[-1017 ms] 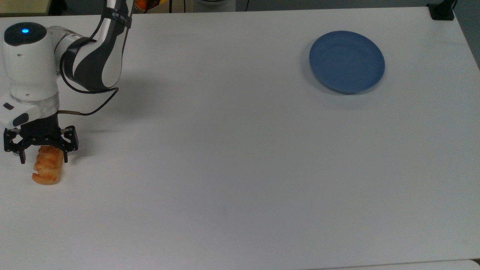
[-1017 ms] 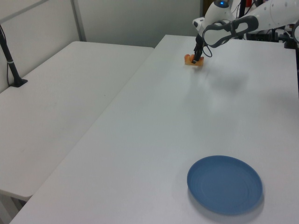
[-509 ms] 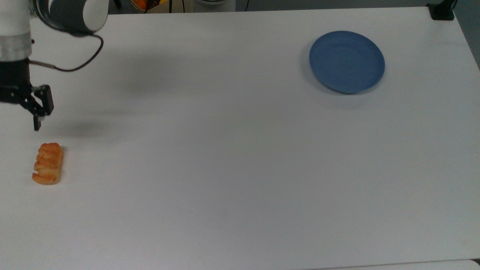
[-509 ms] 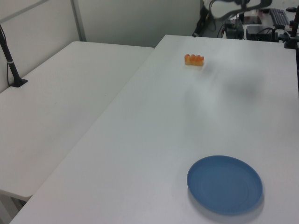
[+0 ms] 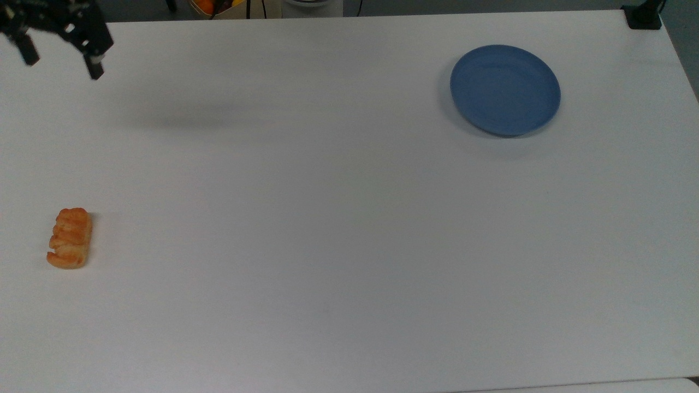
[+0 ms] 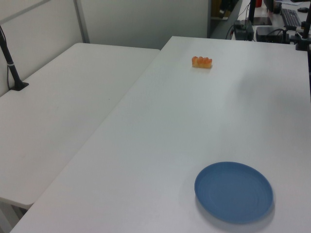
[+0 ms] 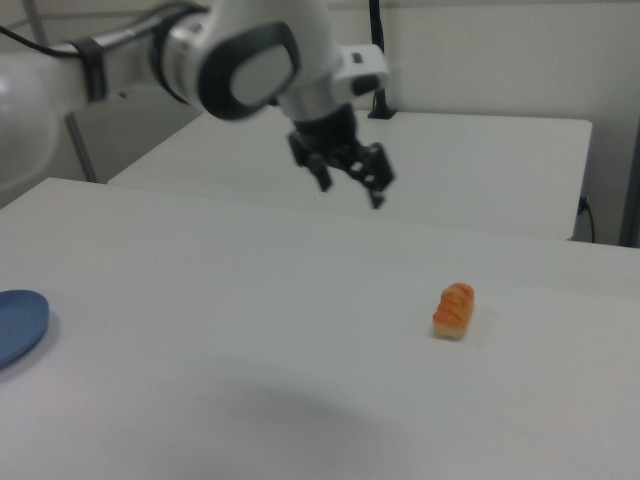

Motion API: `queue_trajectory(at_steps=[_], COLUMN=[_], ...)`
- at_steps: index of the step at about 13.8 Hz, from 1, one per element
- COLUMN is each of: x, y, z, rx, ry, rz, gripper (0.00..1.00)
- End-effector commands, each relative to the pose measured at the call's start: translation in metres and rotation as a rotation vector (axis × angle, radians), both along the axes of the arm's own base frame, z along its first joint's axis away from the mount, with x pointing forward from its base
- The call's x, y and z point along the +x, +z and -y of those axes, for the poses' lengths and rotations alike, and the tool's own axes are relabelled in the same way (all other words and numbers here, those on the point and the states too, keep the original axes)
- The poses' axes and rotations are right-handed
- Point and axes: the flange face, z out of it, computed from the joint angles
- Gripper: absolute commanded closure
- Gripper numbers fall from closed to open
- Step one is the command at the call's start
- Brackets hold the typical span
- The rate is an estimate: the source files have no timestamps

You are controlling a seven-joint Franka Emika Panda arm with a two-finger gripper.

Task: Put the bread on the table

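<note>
Top view: lying flat near the top view's left edge, small oblong golden-orange pastry roll [image 5: 70, 238] with ridged flaky crust, resting directly on the large smooth white bench [image 5: 327, 218]. Sitting well apart toward the top view's upper right, round blue plate [image 5: 505, 90], carrying nothing. Hanging high at the top view's upper left corner, black two-finger tool [image 5: 57, 54], fingers spread and pinching nothing. Right view: hovering well above and away from the pastry roll [image 7: 454, 310], same tool [image 7: 350, 190]. Judging the roll light, soft and crumbly; gripping gently across the short sides at mid-length likely safest. Appearing not yet placed, task looking incomplete.
</note>
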Motion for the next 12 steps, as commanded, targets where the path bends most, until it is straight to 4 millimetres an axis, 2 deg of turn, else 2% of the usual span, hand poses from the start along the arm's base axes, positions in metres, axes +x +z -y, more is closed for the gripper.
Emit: queue_trajectory(at_steps=[1, 3, 4, 6, 8, 12], x=[-0.055, -0.080, -0.094, -0.103, -0.104, -0.095], y=[0.031, 0.042, 0.048, 0.049, 0.044, 0.022], z=[-0.074, -0.110, -0.138, -0.177, -0.206, -0.240], rx=[0.122, 0.140, 0.144, 0.138, 0.133, 0.123], ry=[-0.069, -0.021, 0.023, 0.095, 0.148, 0.219], rz=[-0.171, -0.242, -0.273, -0.285, -0.294, -0.279], gripper=[0.00, 0.00, 0.00, 0.00, 0.00, 0.00])
